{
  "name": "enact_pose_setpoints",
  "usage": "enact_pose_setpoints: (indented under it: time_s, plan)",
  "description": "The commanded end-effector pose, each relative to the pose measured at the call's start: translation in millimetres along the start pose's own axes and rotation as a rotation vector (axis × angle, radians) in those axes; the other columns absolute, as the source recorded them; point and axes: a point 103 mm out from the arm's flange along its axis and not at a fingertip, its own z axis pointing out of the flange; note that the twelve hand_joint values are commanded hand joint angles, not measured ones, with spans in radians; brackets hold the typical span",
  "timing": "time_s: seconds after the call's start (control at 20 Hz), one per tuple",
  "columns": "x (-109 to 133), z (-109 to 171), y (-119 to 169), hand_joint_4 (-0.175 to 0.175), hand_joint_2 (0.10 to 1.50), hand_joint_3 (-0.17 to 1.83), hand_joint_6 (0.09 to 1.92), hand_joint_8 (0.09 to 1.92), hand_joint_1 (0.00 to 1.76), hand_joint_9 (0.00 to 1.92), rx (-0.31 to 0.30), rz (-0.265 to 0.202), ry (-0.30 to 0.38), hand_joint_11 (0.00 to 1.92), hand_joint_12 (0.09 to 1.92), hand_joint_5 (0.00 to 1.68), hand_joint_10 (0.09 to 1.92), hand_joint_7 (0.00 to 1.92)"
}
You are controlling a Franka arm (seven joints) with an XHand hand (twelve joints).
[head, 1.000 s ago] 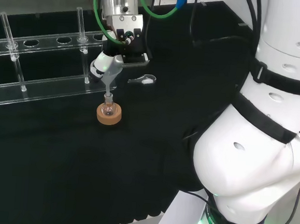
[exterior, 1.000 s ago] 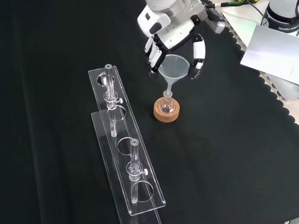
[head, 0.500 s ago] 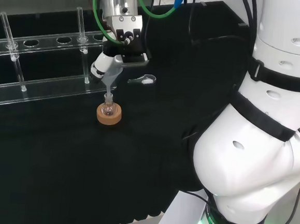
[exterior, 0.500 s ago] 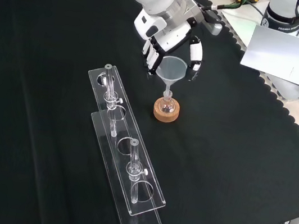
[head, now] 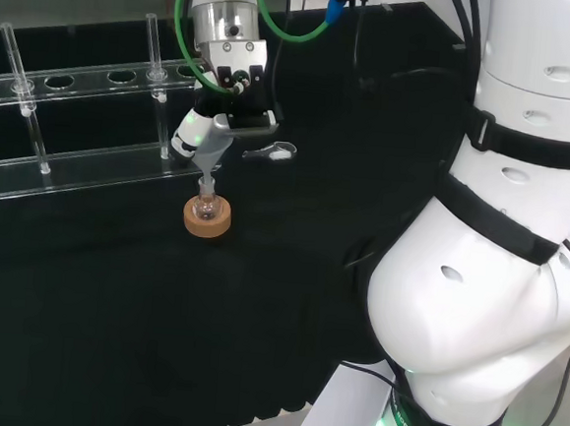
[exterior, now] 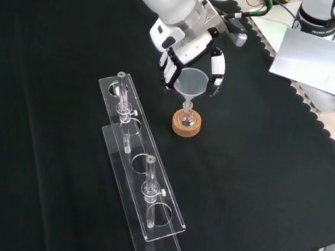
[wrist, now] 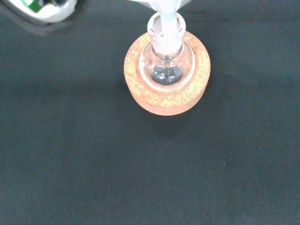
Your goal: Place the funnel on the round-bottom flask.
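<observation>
While the funnel (exterior: 192, 82) sits stem-down in the round-bottom flask (exterior: 185, 119) on its cork ring (exterior: 185, 127), centre of the front view, robot hand (exterior: 191, 59) fingers curve around the funnel's rim, contact unclear.

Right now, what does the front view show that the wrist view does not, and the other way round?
Front view alone: the hand, its fingers round the funnel bowl, and the clear rack with tubes to the left. Wrist view alone: a close look down on the flask, the funnel stem sitting in its neck, and something dark in its bulb. Both: the flask on its cork ring on the black cloth.
</observation>
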Motion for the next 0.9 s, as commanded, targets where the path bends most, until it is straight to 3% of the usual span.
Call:
enact_pose_setpoints:
  time_s: [0.05,0.9]
  plan:
    - [-4.4,2.8,3.6,-0.057,0.72,0.58,0.66,0.74,0.81,0.89,0.012,0.012,0.009,0.52,1.36,0.55,0.5,0.63]
    - [-2.0,11.1,6.3,-0.057,0.72,0.58,0.66,0.75,0.81,0.89,0.031,-0.019,0.0,0.52,1.36,0.54,0.51,0.63]
